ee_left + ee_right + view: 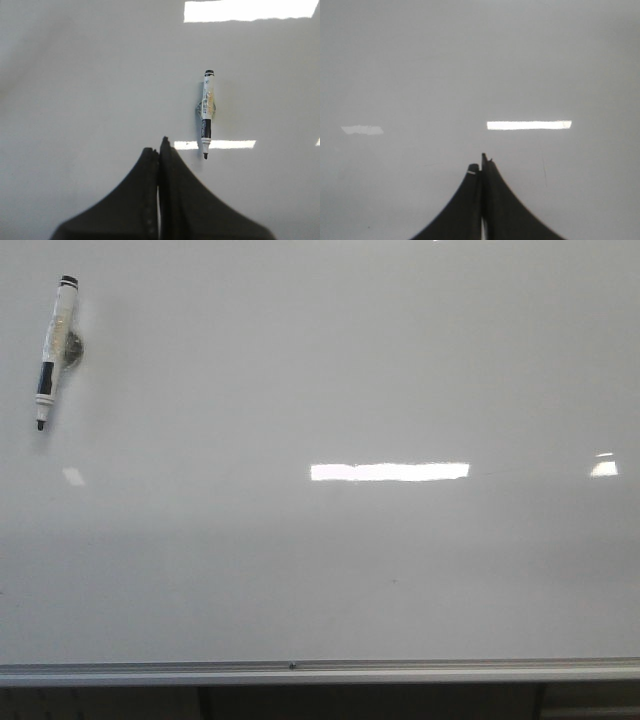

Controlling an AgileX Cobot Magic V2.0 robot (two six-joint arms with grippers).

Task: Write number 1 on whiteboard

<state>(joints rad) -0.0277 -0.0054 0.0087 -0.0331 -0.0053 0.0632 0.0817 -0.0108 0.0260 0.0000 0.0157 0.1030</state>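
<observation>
White board bare, pen not yet picked up: no number 1 is written anywhere you can see.

You have the marker pen [55, 348] stuck near the whiteboard's [330, 570] upper left corner, tip pointing down, a small dark holder behind its barrel. Both the left gripper [159, 150] and the right gripper [482, 165] have their fingers pressed together, holding nothing, so part the left one before closing in on the pen's barrel. Grip it mid-body, square to the board. Wide clear surface runs toward the right edge and down to the silver bottom frame [320, 672]; write well above that rail.
</observation>
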